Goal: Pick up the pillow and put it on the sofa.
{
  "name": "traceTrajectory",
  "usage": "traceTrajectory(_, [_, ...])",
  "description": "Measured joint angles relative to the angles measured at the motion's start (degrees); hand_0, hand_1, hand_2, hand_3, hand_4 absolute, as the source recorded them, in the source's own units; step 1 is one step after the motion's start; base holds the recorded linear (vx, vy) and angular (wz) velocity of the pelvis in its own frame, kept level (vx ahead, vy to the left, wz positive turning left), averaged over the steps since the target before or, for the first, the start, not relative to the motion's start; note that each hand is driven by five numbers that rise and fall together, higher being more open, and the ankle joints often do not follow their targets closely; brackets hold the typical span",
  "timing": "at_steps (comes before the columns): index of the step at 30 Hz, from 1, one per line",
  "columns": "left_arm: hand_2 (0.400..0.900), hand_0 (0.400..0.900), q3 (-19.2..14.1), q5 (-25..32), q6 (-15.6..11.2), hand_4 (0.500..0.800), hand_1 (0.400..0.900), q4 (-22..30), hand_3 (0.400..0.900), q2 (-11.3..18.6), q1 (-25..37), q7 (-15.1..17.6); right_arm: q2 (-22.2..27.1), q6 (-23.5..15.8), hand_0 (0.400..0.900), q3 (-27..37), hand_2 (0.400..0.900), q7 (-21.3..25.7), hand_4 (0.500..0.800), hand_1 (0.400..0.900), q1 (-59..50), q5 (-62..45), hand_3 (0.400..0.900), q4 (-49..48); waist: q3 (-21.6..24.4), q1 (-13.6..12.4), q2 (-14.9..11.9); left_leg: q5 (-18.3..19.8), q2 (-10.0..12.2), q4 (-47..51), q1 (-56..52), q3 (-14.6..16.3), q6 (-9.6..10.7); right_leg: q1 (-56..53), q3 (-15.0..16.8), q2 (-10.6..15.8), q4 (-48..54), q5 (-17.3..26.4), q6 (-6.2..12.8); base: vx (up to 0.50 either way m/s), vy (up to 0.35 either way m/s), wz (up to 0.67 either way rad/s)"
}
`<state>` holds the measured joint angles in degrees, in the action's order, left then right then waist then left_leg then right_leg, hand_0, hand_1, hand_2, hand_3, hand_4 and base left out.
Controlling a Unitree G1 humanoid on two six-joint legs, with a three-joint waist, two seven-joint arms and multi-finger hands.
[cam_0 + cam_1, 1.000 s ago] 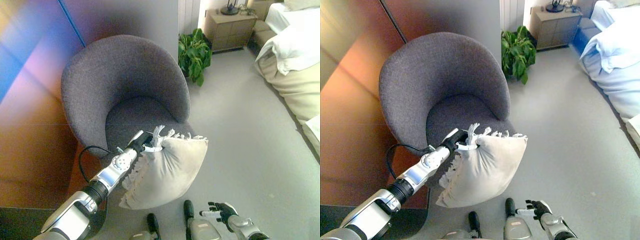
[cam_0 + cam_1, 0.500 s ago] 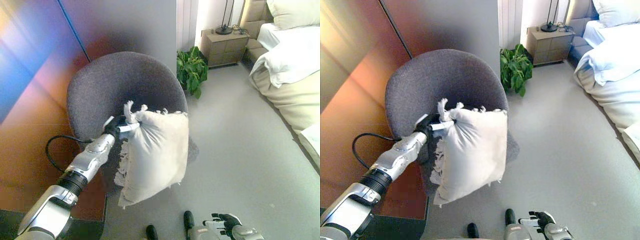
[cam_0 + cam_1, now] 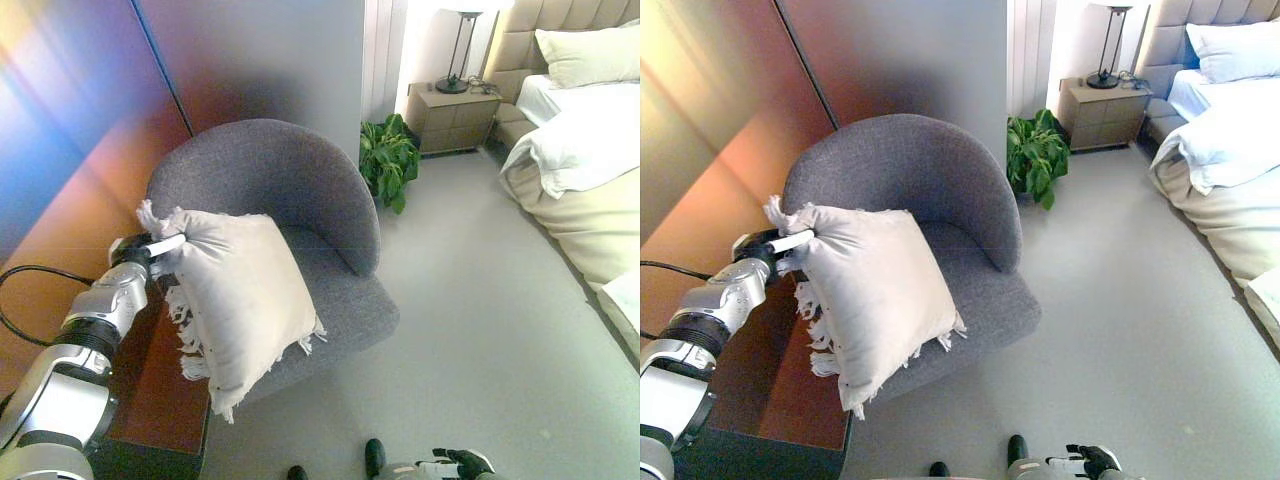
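A cream pillow [image 3: 240,300] with fringed edges hangs by its upper left corner from my left hand [image 3: 138,251], whose fingers are curled round that corner. The pillow hangs tilted in front of the left side of the grey round-backed armchair [image 3: 285,180], covering the chair's left arm and part of its seat [image 3: 345,295]. I cannot tell whether it rests on the chair. My left hand is just left of the chair's left edge. My right hand [image 3: 1092,462] shows only partly, low at the bottom edge, away from the pillow.
A brown panelled wall [image 3: 70,150] stands close on the left. A potted plant [image 3: 388,160] and a nightstand [image 3: 452,115] with a lamp are behind the chair. A bed [image 3: 590,170] lies at the right. Grey floor [image 3: 480,330] spreads between chair and bed.
My left hand has carried the pillow up and to the left, from in front of the chair's seat to its left side. The view has also tilted up.
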<state>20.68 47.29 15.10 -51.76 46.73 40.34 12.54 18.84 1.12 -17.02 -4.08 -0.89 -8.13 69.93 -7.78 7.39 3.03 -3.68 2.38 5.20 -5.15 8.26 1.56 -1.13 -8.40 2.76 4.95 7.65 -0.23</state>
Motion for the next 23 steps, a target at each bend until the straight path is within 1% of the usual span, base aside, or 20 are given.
traceTrajectory(2, [0.9, 0.9, -0.01, 0.01, 0.27, 0.8, 0.9, -0.15, 0.9, 0.71, 0.25, 0.1, 0.0, -0.44, 0.9, -0.04, 0.9, -0.01, 0.8, 0.9, 0.75, 0.0, 0.9, -0.05, 0.22, -0.07, -0.37, 0.03, -0.01, 0.01, 0.1, -0.03, 0.0, 0.08, -0.02, 0.01, -0.01, -0.05, 0.03, 0.0, 0.0, 0.0])
traceTrajectory(5, [0.9, 0.9, -0.05, -0.29, 0.27, 0.8, 0.9, -0.16, 0.9, 1.17, 2.55, 0.4, 0.02, -0.45, 0.9, -0.11, 0.9, -0.06, 0.8, 0.9, 1.66, 0.0, 0.9, 0.06, 0.42, -0.22, -0.71, 0.04, -0.03, 0.01, 0.19, -0.08, -0.01, 0.14, -0.06, 0.06, -0.04, -0.07, 0.05, 0.0, 0.004, 0.03])
traceTrajectory(13, [0.9, 0.9, -0.04, -0.35, 0.24, 0.8, 0.9, -0.16, 0.9, 1.79, 8.32, 0.63, 0.03, -0.45, 0.9, -0.16, 0.9, -0.07, 0.8, 0.9, 1.99, 0.01, 0.9, 0.37, 0.9, 0.11, -0.41, 0.05, -0.02, 0.02, 0.18, -0.12, 0.0, 0.11, -0.1, 0.05, -0.04, -0.06, 0.04, 0.01, 0.003, 0.01])
traceTrajectory(19, [0.9, 0.9, -0.04, -0.39, 0.11, 0.8, 0.9, -0.11, 0.9, 1.79, 8.87, 0.04, 0.39, -0.45, 0.9, -0.16, 0.9, -0.02, 0.8, 0.9, 2.08, 0.11, 0.9, 1.48, 2.3, 0.17, 0.68, 0.12, 0.03, 0.02, 0.07, -0.08, 0.11, 0.03, -0.08, -0.03, -0.04, -0.11, 0.04, 0.0, 0.0, 0.0])
traceTrajectory(23, [0.9, 0.9, -0.04, -0.39, 0.13, 0.8, 0.9, -0.11, 0.9, 1.79, 8.87, -0.24, 0.51, -0.45, 0.9, -0.16, 0.9, -0.02, 0.8, 0.9, 2.13, 0.11, 0.9, 1.53, 2.61, 0.09, 0.93, 0.18, 0.03, 0.02, 0.06, -0.14, 0.2, 0.0, -0.13, -0.02, -0.05, -0.12, 0.04, 0.0, 0.0, 0.0])
